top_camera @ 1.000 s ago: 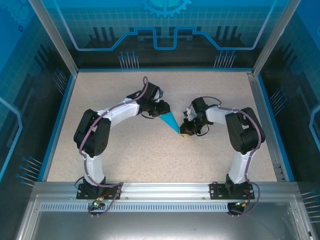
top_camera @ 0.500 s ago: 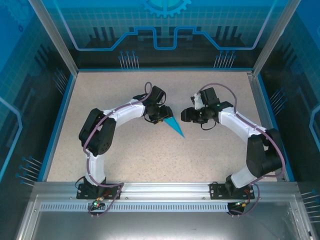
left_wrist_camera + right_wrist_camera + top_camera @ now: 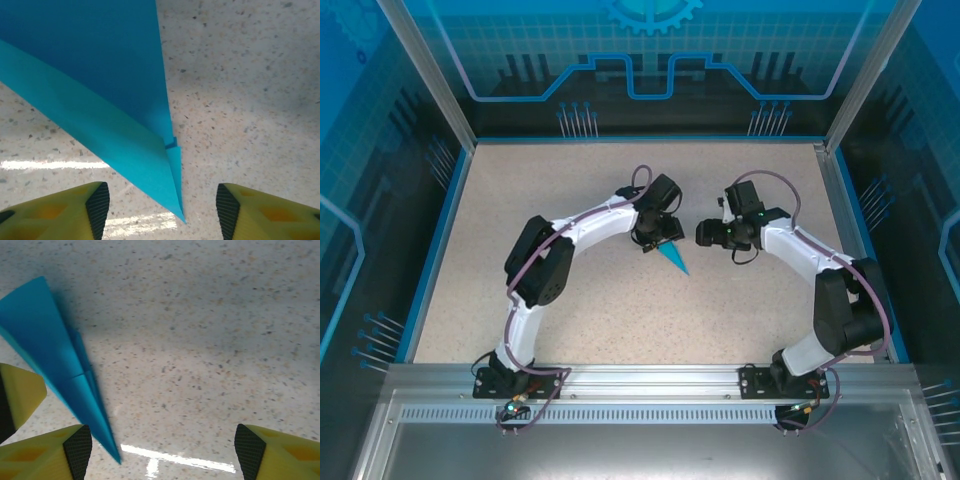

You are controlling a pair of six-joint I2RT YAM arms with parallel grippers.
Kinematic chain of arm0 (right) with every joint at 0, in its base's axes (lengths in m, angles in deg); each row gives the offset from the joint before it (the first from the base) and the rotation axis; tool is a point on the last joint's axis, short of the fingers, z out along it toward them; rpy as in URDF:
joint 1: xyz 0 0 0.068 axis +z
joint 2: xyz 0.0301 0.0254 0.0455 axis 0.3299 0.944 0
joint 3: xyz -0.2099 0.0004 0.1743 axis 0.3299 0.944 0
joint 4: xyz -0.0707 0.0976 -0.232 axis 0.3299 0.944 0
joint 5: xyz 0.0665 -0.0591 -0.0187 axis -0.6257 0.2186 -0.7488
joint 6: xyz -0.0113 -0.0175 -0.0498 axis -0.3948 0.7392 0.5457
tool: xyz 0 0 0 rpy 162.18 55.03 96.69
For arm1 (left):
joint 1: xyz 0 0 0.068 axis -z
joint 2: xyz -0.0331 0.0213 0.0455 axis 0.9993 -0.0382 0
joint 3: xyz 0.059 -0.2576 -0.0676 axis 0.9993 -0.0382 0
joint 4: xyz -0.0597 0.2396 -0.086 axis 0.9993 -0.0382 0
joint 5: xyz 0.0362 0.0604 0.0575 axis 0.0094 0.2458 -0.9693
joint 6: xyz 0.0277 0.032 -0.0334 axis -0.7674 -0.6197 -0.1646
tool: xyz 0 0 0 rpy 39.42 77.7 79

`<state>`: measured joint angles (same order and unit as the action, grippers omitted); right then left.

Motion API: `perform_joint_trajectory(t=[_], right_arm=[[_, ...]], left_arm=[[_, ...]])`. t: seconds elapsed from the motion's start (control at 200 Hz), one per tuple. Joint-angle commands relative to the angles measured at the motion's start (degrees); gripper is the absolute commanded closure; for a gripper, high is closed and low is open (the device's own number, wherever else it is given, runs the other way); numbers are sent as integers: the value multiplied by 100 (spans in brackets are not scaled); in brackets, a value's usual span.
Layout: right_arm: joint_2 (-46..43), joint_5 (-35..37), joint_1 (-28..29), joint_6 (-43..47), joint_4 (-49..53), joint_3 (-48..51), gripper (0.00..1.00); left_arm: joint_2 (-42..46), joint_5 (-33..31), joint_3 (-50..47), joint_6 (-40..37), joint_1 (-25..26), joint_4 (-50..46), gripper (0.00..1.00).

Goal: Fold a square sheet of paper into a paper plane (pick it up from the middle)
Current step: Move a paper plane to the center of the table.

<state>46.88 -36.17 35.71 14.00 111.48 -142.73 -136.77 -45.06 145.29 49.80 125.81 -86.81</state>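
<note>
Lying on the bench: the plane [image 3: 672,260], flat on the speckled bench [image 3: 540,180] around mid-scene, in between the two tools. It's a slim turquoise dart, and from the top its sharp end points near and a bit right.
Left tool [image 3: 660,236]: sits right over the plane's far-left end, so that end is hidden from above. The jaws are apart and not clamping anything.
Left wrist view: the plane [image 3: 100,90] spreads across the upper left. One sharp tip comes down into the gap of the left tool [image 3: 162,212]. The black pads [image 3: 97,207] sit either side of that tip, touching neither edge as far as I can see. There's a lengthwise crease and a tiny notch where the layers meet. The bench [image 3: 240,100] is bare on the right.
Right tool [image 3: 703,235]: just right of the plane but apart from it. The jaws are wide, gripping nothing.
Right wrist view: the plane [image 3: 55,355] lies along the left side, its tip ending just beside the left-hand pad [image 3: 77,450] of the right tool [image 3: 162,452]. Between the fingers it's only that tip and bench [image 3: 200,315].
Odd bit: a yellow wedge [image 3: 17,395] sits at the left edge right by the plane, and I can't tell if they touch.
</note>
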Motion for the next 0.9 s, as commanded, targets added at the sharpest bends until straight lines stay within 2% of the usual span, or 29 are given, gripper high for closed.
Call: perform_joint_trajectory(t=[0.0, 0.26, 0.34, 0.495, 0.73, 0.895], right_arm=[[-179, 208, -135, 74, 95, 106, 21], [-131, 202, -174, 88, 111, 107, 22], [-102, 202, -181, 88, 114, 108, 22], [-22, 112, -179, 103, 103, 106, 22], [-3, 42, -184, 71, 129, 83, 23], [-19, -13, -189, -70, 121, 18, 25]], left_arm=[[-230, -149, 301, 69, 30, -554, 42], [-232, -221, 303, 141, 15, -763, 50], [-105, -240, 150, 228, 24, -696, 56], [26, -226, -139, 458, 24, -400, 78], [248, -454, -260, 505, 19, -319, 91], [748, -619, -474, 173, 17, -88, 100]])
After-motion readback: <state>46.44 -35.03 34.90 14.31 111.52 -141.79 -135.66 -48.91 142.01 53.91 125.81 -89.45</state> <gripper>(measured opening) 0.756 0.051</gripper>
